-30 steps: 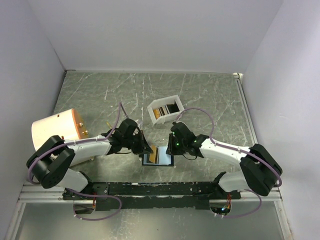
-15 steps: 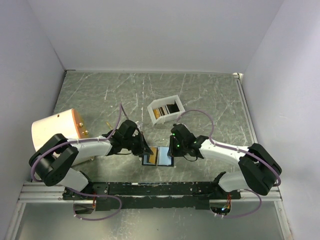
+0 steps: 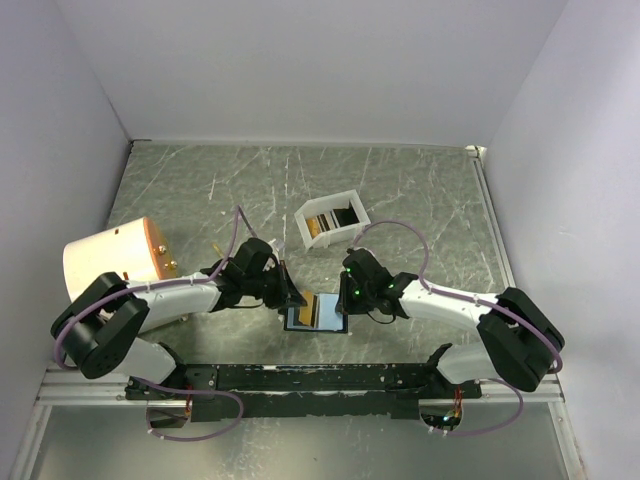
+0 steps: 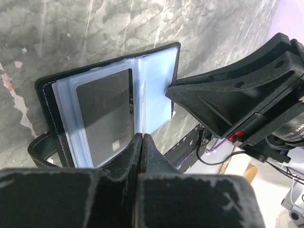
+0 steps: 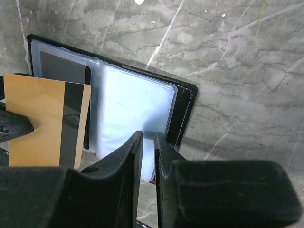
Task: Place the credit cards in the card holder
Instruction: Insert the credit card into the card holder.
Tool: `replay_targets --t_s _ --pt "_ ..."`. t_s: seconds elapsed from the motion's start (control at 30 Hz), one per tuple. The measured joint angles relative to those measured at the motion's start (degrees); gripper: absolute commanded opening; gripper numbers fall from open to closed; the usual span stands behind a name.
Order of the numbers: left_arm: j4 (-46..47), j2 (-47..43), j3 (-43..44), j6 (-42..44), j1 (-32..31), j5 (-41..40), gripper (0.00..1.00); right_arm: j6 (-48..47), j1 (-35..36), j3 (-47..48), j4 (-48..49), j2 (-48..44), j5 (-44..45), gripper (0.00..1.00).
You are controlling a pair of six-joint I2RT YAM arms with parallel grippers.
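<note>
The card holder lies open on the table in front of the arm bases, black outside and pale blue inside. It also shows in the left wrist view and the right wrist view. A dark card sits in its left pocket. My left gripper is shut on a gold-tan card with a black stripe, held on edge over the holder's middle. My right gripper has its jaws nearly together, with the tips on the holder's right page.
A white plastic box holding gold and dark cards stands behind the holder. A cream cylinder lies at the left by the left arm. Walls close the table on three sides.
My left gripper has kept the gold card in place over the open holder. The right gripper has stayed on the holder.
</note>
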Motion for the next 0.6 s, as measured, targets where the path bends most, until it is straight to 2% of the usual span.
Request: replay_targets --t_s 0.6 --pt "4.37 4.63 -0.26 -0.17 0.00 1.44 0.07 0.00 0.00 -0.28 0.02 -0.42 0.20 0.15"
